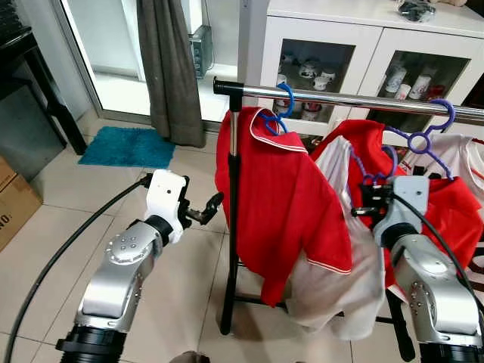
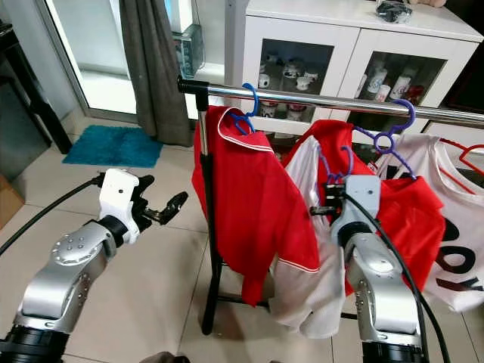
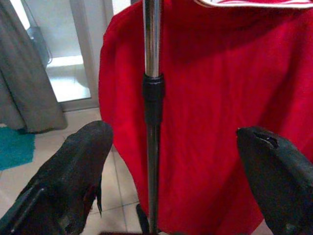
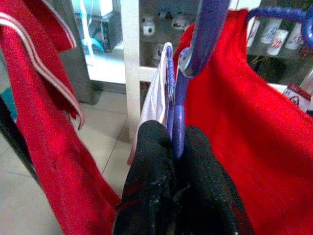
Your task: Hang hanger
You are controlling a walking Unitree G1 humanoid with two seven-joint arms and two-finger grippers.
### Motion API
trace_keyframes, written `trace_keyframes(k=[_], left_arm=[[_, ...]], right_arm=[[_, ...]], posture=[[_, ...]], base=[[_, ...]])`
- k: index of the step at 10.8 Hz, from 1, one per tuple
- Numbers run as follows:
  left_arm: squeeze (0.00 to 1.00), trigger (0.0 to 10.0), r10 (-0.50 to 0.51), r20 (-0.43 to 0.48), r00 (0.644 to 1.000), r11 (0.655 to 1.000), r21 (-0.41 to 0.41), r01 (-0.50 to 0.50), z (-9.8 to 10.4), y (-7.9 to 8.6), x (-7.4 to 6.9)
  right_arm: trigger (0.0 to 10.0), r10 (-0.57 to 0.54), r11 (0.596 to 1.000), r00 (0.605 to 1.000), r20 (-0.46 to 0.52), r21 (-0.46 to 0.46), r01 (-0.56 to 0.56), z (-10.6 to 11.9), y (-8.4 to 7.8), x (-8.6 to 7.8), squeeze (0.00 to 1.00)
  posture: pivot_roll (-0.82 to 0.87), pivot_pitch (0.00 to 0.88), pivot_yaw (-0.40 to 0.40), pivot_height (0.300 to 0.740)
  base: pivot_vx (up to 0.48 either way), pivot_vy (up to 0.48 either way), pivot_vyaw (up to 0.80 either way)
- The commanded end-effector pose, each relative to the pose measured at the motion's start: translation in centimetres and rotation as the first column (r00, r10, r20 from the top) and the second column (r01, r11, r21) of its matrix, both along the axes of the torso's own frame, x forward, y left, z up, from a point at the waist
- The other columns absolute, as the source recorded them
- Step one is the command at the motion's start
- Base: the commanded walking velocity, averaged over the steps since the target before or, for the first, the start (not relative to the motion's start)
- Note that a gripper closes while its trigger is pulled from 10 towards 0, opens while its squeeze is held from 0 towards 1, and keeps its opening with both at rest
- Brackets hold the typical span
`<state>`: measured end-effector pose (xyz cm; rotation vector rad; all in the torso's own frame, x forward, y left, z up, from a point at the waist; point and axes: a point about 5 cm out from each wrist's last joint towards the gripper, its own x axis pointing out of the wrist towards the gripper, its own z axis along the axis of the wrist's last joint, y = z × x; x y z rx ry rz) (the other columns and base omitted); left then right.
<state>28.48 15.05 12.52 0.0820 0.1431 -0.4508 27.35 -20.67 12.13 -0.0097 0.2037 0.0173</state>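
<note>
We are facing a chrome clothes rail [image 1: 355, 98] that is running left to right across the scene, carried by a black upright post [image 1: 232, 227], with a white glass-front cabinet [image 2: 302, 45] standing far behind it. A red shirt [image 1: 280, 204] is hanging at the rail's left end on a blue hanger [image 1: 283, 106]; further right, another red garment [image 2: 408, 219] is hanging from a purple hanger [image 1: 427, 136] hooked over the rail. A grey curtain [image 1: 170, 68] and a teal mat [image 1: 125, 147] are lying far to the left.

Our right gripper [image 4: 173, 161] is reaching up below the rail, near the middle. The eye views are hiding its fingertips behind the wrist; the right wrist view is showing both fingers [image 4: 151, 166] clenched on the hook stem of a second purple hanger [image 4: 178, 122], which is carrying a white garment [image 1: 355, 280]. This hanger is sitting just below the rail, not yet on it.

Our left gripper [image 1: 206, 208] is hovering left of the post. The left wrist view is showing its fingers [image 3: 73, 171] spread wide, grasping nothing, with the post between them further off.
</note>
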Motion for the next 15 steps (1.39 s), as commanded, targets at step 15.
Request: trace_keyframes(k=[15], left_arm=[[0.0,10.0,-0.003,0.026,1.0,1.0,-0.009,0.004,1.0,-0.6,0.8]], right_arm=[[0.0,0.026,1.0,1.0,0.001,-0.017,-0.026,0.3,1.3,0.0,0.0]], posture=[[-0.18,0.0,-0.02,0.74]], base=[[-0.07,0.0,0.0]])
